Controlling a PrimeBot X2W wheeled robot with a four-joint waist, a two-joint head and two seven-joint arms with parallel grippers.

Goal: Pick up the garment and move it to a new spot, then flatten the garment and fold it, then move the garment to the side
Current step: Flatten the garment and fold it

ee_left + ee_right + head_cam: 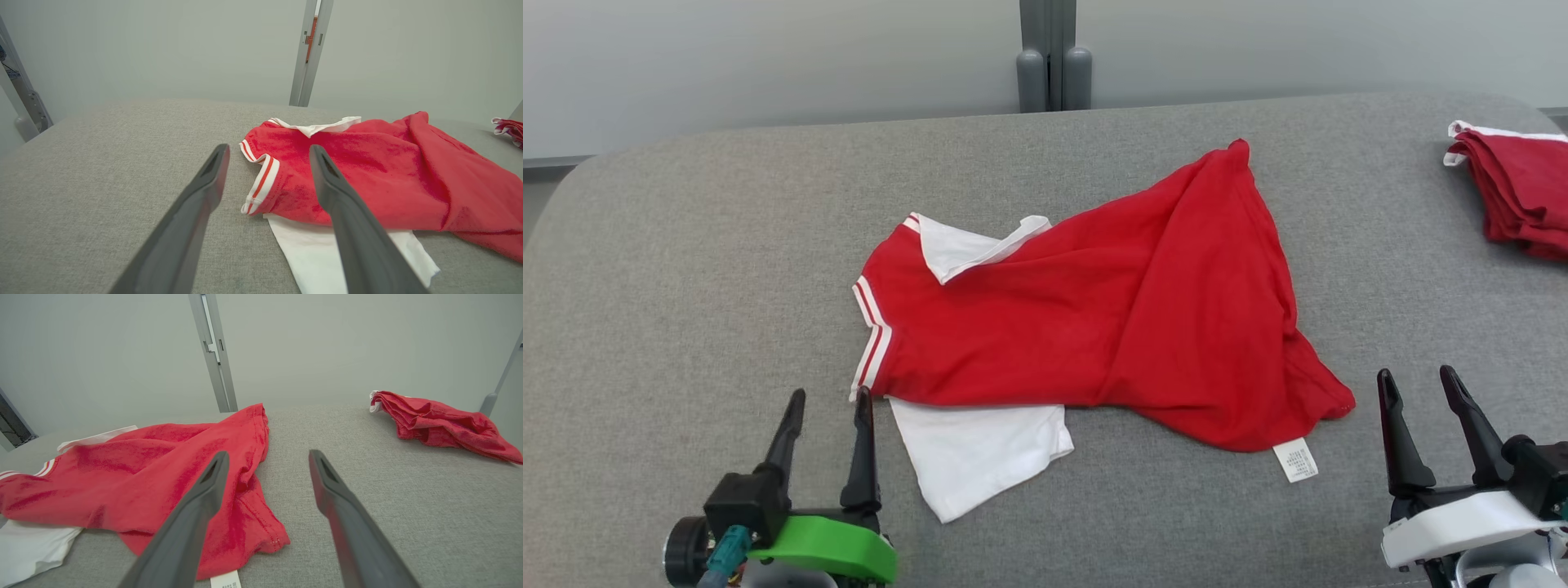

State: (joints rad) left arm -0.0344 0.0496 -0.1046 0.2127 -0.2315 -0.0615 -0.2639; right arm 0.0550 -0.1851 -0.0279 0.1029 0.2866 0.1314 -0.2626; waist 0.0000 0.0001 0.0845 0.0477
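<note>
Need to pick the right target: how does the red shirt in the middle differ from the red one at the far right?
The middle shirt lies spread out and rumpled; the far-right shirt is bunched compactly. The middle shirt shows a white panel and label; the far-right shirt only white trim. Both are red.

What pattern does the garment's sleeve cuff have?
White with thin red stripes; the sleeve cuff shows best in the left wrist view.
</note>
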